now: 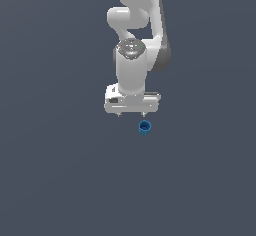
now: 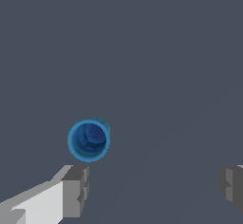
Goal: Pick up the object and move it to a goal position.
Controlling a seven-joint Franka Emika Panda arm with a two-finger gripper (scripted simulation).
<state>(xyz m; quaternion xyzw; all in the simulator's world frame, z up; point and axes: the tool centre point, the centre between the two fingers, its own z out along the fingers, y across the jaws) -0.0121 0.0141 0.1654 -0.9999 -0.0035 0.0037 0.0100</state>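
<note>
**Spread fingers above a small blue cup**

Grey fingertips (image 2: 76,190) sit closest to the lens in the wrist view, one at each side of the picture with a wide gap of bare floor between them, so we read the gripper (image 1: 131,114) as spread apart and holding nothing. Just beyond the nearer fingertip in that view stands the object (image 2: 88,140), a tiny bright-blue cup with a darker hollow top, upright and apart from both fingers. In the exterior view we see the same cup (image 1: 144,127) just below the gripper and toward the exterior view's right, under the finger on that side rather than centred between the two. Above the fingers we see the white arm (image 1: 132,70) rising to the picture's upper edge. Plain dark grey ground (image 1: 60,180) fills everything else.
</note>
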